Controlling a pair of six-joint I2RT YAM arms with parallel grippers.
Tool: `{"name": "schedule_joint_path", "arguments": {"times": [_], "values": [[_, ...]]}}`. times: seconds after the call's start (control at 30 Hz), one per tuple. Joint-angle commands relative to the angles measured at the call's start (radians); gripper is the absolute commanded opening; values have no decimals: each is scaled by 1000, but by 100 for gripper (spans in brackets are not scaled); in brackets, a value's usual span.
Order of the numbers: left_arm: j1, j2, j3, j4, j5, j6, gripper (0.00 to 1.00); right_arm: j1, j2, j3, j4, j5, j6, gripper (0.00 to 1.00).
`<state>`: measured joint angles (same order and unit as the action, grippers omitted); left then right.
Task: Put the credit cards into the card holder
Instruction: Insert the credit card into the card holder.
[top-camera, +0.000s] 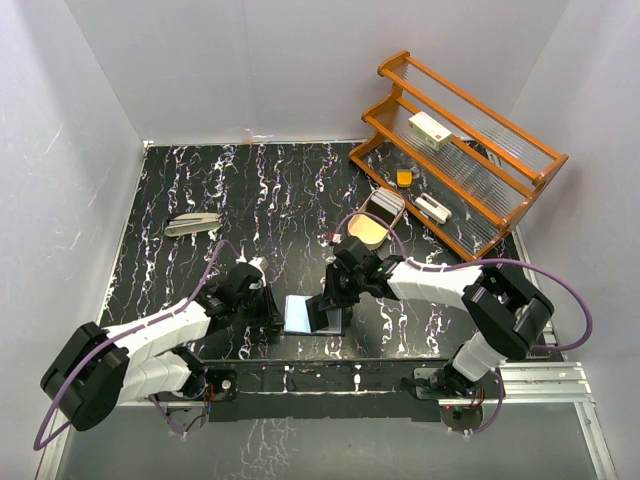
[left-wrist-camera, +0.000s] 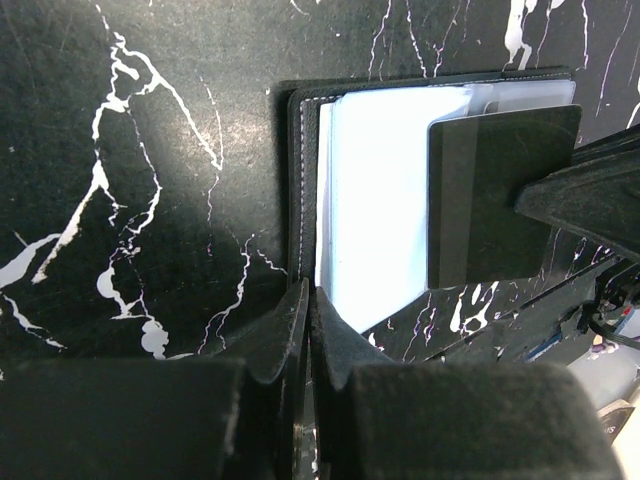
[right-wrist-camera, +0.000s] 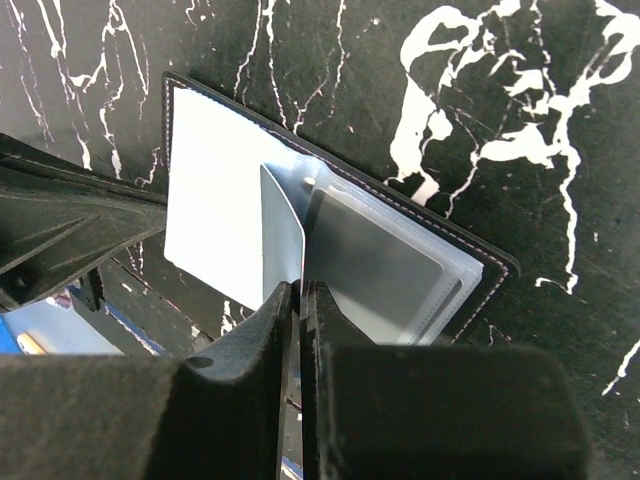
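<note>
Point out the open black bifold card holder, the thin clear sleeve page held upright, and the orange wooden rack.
Black bifold card holder (left-wrist-camera: 300, 180), left wrist view, stitched left border.
Thin clear sleeve page (right-wrist-camera: 282, 230), right wrist view, its upright face.
Orange wooden rack (top-camera: 470, 150), top external view, upper slatted shelf.

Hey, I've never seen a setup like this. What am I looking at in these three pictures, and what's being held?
These are two robot arms bolted at the near edge of a black marbled table. The wide picture comes from a fixed camera above and behind them; the other two come from a camera on each wrist, so the black fingers at the bottom are that arm's own. An open black card holder lies on the table between the arms. The right gripper is shut on a clear plastic sleeve page, held upright in the holder. The left gripper is shut, its tips at the holder's edge. At the back right stand a wooden rack and a cream tray.
</note>
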<state>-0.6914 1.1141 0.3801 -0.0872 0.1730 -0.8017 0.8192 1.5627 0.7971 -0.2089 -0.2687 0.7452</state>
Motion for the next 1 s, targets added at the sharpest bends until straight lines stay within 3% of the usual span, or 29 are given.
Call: {"name": "schedule_joint_path", "arguments": {"times": [0.0, 0.37, 0.97], "values": [[-3, -37, -28, -35, -12, -19, 1, 1, -36, -35, -11, 72, -29, 4], [-3, -30, -34, -6, 19, -13, 3, 1, -32, -77, -10, 125, -14, 15], [-3, -20, -19, -9, 38, -54, 2, -2, -80, -110, -19, 157, 8, 16]]}}
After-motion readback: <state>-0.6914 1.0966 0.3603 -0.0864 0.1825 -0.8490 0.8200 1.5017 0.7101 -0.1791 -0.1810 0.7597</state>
